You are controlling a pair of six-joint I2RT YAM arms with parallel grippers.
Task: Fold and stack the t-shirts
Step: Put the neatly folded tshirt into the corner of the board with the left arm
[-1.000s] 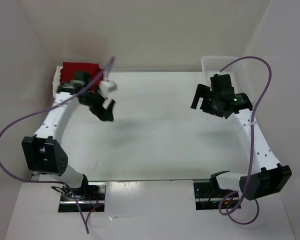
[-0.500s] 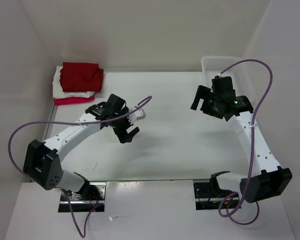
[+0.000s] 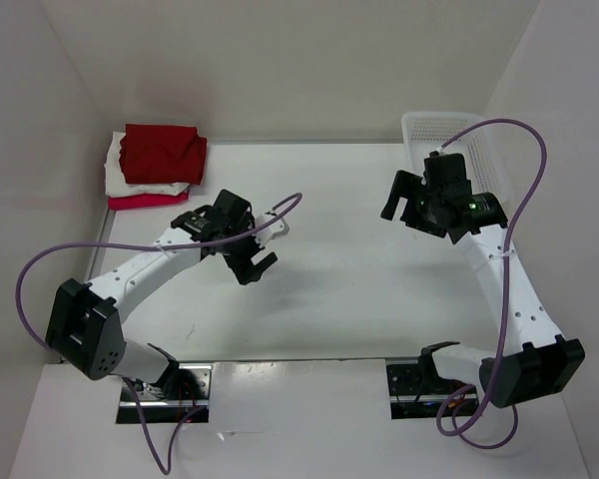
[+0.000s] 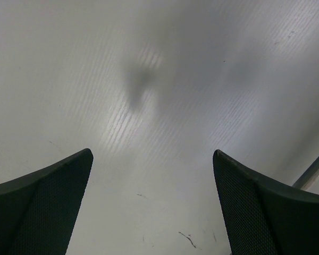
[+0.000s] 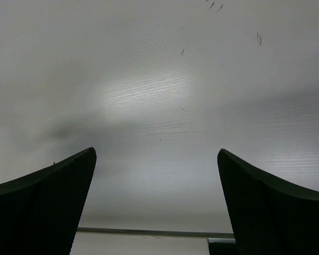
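T-shirts (image 3: 156,168): a folded stack at the far left corner of the table (image 3: 339,289), close to the left wall. The dark red shirt (image 3: 162,150) lies on top, with edges of the cream white shirt (image 3: 114,170) and the magenta-pink shirt (image 3: 132,203) showing beneath. The left gripper (image 3: 252,262) (image 4: 152,154) hangs over bare table to the near right of the stack and apart from it, jaws spread wide and holding nothing. The right gripper (image 3: 401,198) (image 5: 157,151), likewise spread wide and empty, sits at the far right, just beside the white lattice basket (image 3: 434,128). Bare tabletop lies between the two grippers and runs to the near edge.
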